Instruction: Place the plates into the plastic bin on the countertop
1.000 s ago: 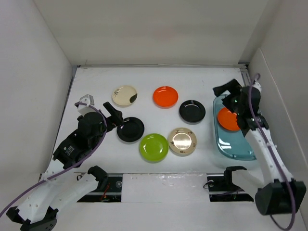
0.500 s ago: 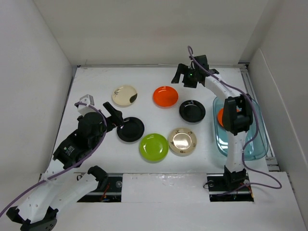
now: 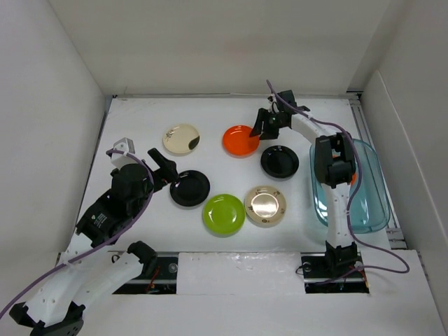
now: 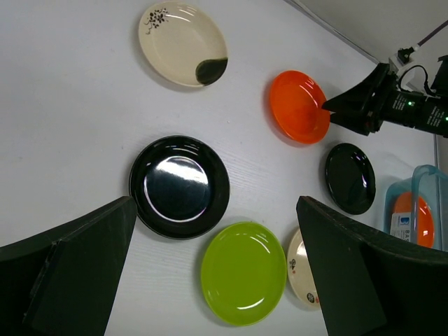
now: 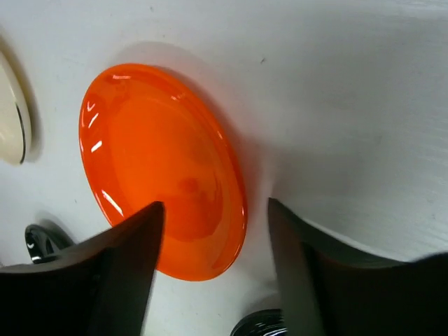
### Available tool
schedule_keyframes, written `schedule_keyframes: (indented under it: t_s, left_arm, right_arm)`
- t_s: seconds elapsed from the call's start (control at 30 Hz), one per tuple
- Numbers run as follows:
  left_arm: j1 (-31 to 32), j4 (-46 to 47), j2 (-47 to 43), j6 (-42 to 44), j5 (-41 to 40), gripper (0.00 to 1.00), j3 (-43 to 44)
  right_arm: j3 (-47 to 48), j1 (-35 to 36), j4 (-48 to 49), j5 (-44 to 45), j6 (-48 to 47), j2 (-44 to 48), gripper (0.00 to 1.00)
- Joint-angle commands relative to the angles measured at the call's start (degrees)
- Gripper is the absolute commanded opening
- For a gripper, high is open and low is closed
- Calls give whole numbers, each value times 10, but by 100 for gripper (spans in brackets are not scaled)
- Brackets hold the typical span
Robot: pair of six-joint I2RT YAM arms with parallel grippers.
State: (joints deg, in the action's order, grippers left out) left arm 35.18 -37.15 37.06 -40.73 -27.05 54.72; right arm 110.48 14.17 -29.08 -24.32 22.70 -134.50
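Right gripper (image 5: pixel 213 210), jaws apart, straddled the rim of an orange plate (image 3: pixel 240 141) on the white countertop (image 3: pixel 210 115) enclosed by white walls (image 3: pixel 42 105), the teal plastic bin (image 3: pixel 371 203) standing beside the right wall.

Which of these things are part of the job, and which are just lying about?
Job: cream plate, orange plate, black plate, second black plate, lime plate, gold plate, teal bin holding another orange plate.
Lying about: purple cables, white walls.

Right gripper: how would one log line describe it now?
right gripper; open; astride rim of glossy round orange plate; plate on white countertop
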Motion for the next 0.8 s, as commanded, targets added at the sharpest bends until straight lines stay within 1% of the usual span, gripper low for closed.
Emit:
schedule_keyframes:
  t_s: [0.0, 0.03, 0.07, 0.1, 0.23, 0.27, 0.3, 0.4, 0.47, 0.53, 0.6, 0.67, 0.7, 0.73, 0.77]
  left_arm:
    - [-2, 12, 2, -1, -7, 100, -7]
    - [-2, 12, 2, -1, -7, 100, -7]
    - [-2, 12, 2, -1, -7, 100, -7]
    - [-2, 12, 2, -1, -7, 100, -7]
    - [-2, 12, -3, -1, -7, 100, -7]
    - [-2, 12, -3, -1, -7, 100, -7]
    - [-2, 12, -8, -1, -7, 100, -7]
    - [-2, 12, -8, -1, -7, 100, -7]
    - [-2, 12, -8, -1, -7, 100, -7]
    - [-2, 12, -8, -1, -7, 100, -7]
    - [-2, 12, -8, -1, -7, 100, -7]
    - [-2, 12, -14, -1, -7, 100, -7]
    - [-2, 12, -14, -1, -7, 100, -7]
    - [-2, 12, -14, -1, -7, 100, -7]
    - [-2, 12, -14, -1, -7, 100, -7]
  right_arm:
    - [-9, 2, 24, -49, -6, -8, 61]
    - [-17, 2, 30, -49, 1, -8, 44]
    - [-18, 2, 30, -49, 1, -8, 37]
    - [-25, 2, 36, -54, 6, -8, 32]
    - [-25, 2, 36, -47, 11, -8, 22]
    - [-25, 2, 36, -47, 11, -8, 16]
    - [-32, 8, 36, -36, 11, 1, 13]
    - [-48, 8, 54, -36, 31, 21, 12]
    - [-48, 8, 60, -42, 37, 21, 22]
    - [-41, 8, 54, -47, 38, 16, 23]
    - [-35, 8, 54, -47, 38, 7, 20]
    - [-35, 8, 60, -64, 43, -8, 12]
    - [-35, 8, 65, -69, 50, -14, 10]
    - [-35, 8, 65, -69, 50, -14, 0]
    - [-46, 8, 81, -77, 58, -14, 0]
